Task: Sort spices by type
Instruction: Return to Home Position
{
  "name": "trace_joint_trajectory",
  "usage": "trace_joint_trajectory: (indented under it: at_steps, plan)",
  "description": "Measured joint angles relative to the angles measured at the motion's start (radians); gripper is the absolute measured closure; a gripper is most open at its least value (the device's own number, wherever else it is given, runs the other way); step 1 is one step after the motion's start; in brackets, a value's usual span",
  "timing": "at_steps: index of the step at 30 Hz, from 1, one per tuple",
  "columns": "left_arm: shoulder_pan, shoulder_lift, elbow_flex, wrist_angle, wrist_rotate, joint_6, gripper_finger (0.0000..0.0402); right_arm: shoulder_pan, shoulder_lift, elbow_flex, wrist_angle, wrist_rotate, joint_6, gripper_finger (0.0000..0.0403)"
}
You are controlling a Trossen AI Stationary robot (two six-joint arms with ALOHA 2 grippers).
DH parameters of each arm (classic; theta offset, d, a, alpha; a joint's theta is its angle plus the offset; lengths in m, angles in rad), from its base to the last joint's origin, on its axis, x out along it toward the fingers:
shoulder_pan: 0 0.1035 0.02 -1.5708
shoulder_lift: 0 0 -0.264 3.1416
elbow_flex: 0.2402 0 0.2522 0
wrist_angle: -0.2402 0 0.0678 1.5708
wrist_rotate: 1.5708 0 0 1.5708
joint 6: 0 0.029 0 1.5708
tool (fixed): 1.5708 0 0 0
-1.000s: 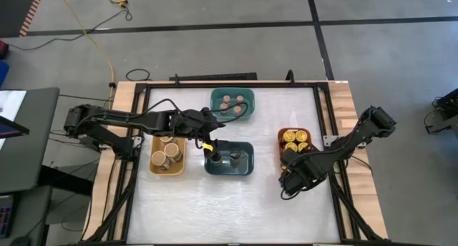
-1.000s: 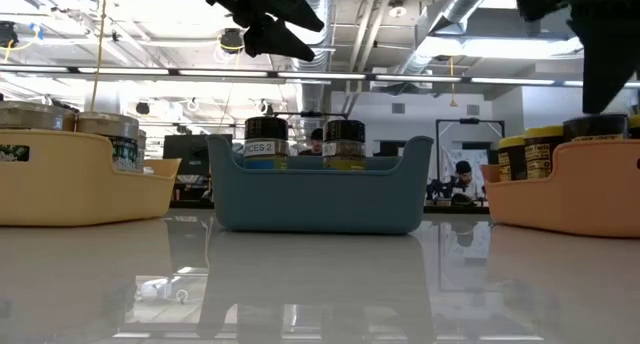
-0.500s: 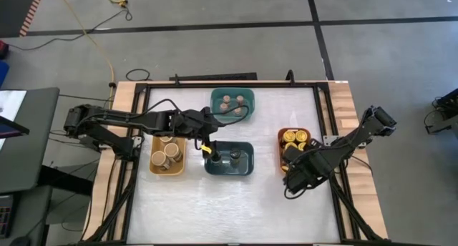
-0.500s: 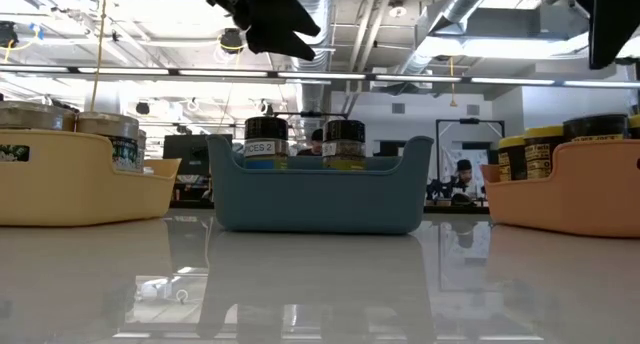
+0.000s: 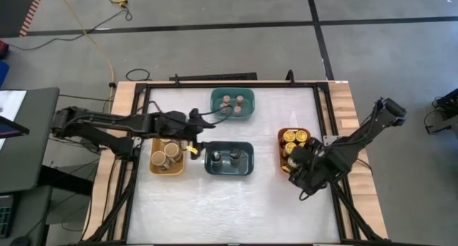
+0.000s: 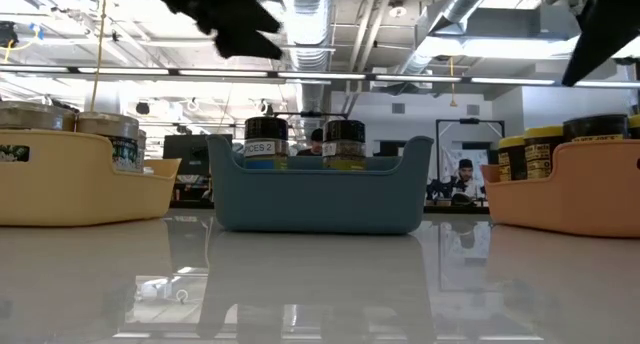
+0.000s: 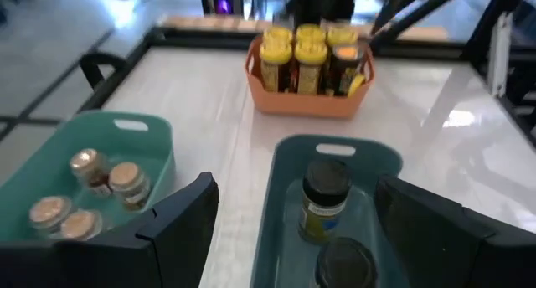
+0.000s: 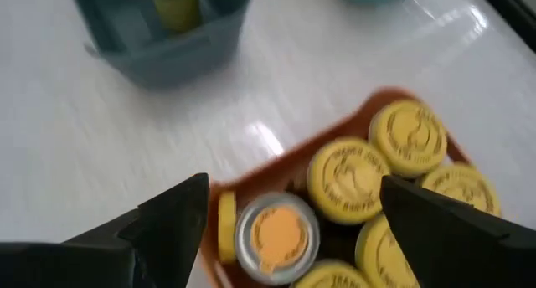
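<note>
Orange bin (image 5: pixel 280 142) sits just ahead of and below the right gripper (image 8: pixel 289 200), which is opened wide with nothing in it. The yellow-lidded jars (image 8: pixel 347 181) stand packed inside that bin. Left gripper (image 7: pixel 293 213) is likewise wide and empty, hanging above the near end of the blue bin (image 7: pixel 272 187), in which two dark-lidded jars (image 7: pixel 325 196) stand upright. The teal bin (image 7: pixel 159 146) with the brown-topped jars (image 7: pixel 109 181) lies to one side of that hand, and the yellow bin (image 5: pixel 154 164) with the tan-topped jars (image 5: pixel 169 154) lies beside its wrist. Each kind occupies its own bin so that types do not mix. No jar shows loose on the table (image 5: pixel 236 203), so sorting appears complete, and empty hands suit a return to rest. High view alone shows all four bins at once. Low view shows jar labels and a person (image 6: pixel 463 174) in the room behind, but hides the teal bin. Right wrist view alone shows one orange top (image 8: pixel 276 234) within a pale ring; its type cannot be told.
</note>
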Motion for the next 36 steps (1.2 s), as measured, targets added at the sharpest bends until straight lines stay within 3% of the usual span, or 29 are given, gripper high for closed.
trace_joint_trajectory:
  at_steps: [10, 21, 27, 36]
  plan:
    - [0.0, -0.419, -0.304, 0.144, -0.003, 0.004, 0.0095, -0.003, -0.355, -0.269, 0.343, 0.176, -0.263, 0.0028]
    - [0.0, -0.732, -0.47, 0.127, 0.008, -0.018, 0.0095, -0.076, -0.647, -0.514, 0.662, 0.175, -0.561, 0.0028]
    - [0.0, -0.821, -0.474, 0.047, 0.057, -0.018, 0.0095, -0.167, -0.81, -0.629, 0.873, 0.07, -0.747, 0.0028]
    - [0.0, -0.897, -0.474, -0.04, 0.068, -0.018, 0.0095, -0.313, -0.92, -0.683, 0.976, -0.069, -0.854, 0.0028]
